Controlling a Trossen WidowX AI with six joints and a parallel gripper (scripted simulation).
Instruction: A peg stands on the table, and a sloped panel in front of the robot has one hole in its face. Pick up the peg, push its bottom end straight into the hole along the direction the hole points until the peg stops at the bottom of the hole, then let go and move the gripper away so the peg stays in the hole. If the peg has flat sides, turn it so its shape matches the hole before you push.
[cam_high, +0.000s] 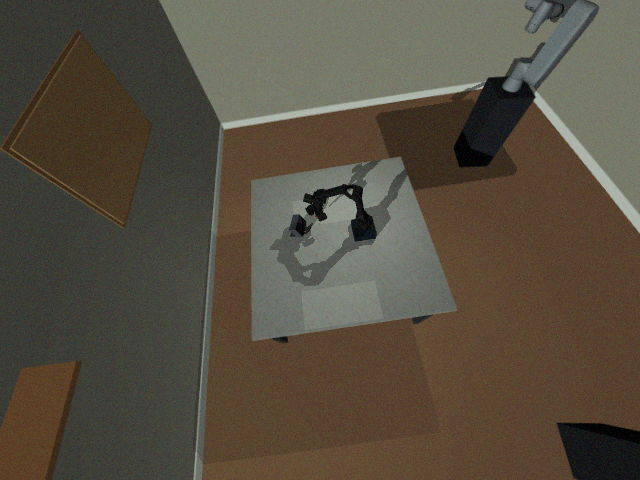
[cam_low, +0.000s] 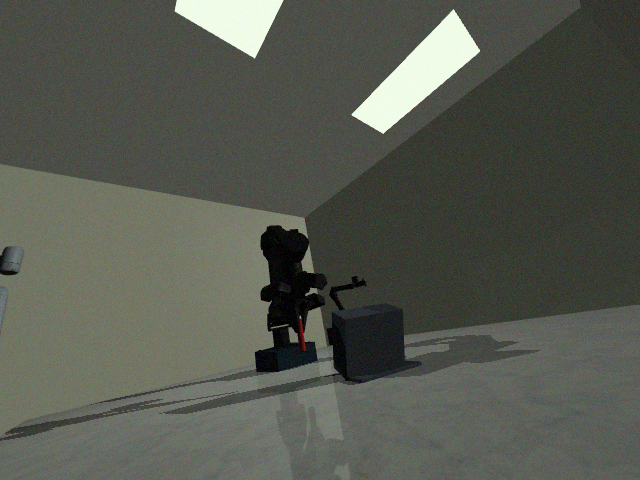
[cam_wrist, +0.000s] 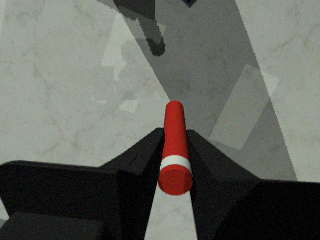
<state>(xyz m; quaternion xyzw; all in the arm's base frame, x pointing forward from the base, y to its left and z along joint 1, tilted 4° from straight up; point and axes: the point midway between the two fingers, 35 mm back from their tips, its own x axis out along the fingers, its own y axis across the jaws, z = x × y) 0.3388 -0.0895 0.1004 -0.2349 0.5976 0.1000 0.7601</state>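
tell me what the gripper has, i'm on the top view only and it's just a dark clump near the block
Observer: The wrist view shows a red peg clamped between the fingers of the gripper.
Operator: any markings on it
Observer: Yes, a white band runs around it, close to the end nearest the wrist camera.
Operator: is it touching the table
Observer: No. In the exterior view its lower end hangs above the table, out to one side of the dark block.
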